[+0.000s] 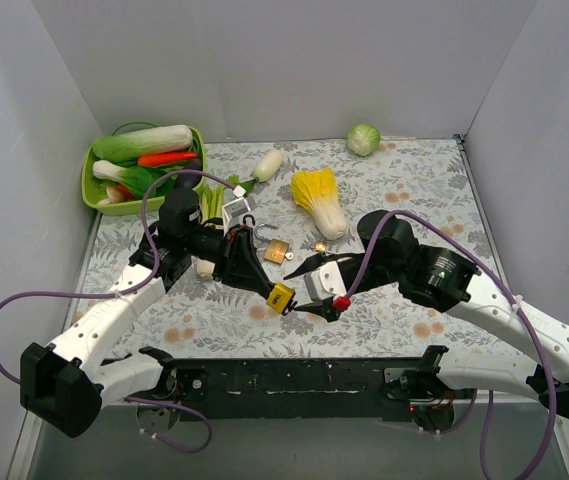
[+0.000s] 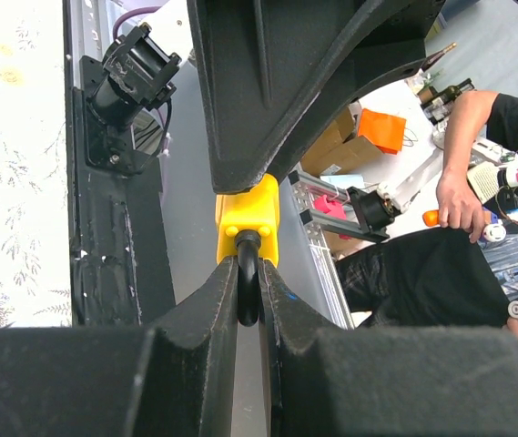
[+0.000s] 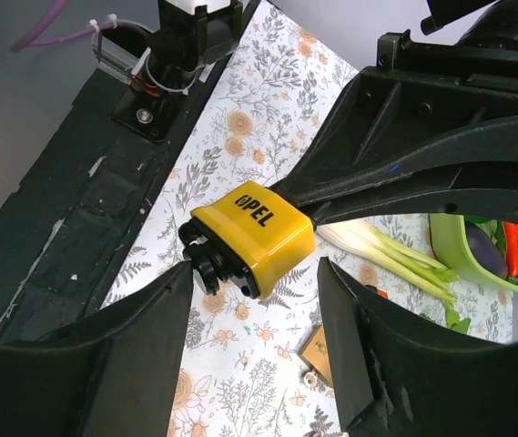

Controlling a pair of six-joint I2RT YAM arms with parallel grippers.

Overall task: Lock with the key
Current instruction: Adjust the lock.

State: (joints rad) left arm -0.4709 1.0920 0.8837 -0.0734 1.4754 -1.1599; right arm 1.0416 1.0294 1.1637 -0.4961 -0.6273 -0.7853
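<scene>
Padlock (image 1: 280,297), yellow, hung above the table (image 1: 414,190) near its front edge, its black shackle (image 2: 248,296) pinched in the tightly closed left gripper (image 1: 267,288). The right gripper (image 1: 306,296) stood partly open astride the body, holding nothing. Whether the black stub (image 3: 211,262) at the lock's lower end was the key could not be told. Held only by the shackle, the body would likely swivel under a turn, letting the fingers slip off.

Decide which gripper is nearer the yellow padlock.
Left. The left gripper is shut on the yellow padlock; the right gripper sits just short of it, fingers open.
</scene>
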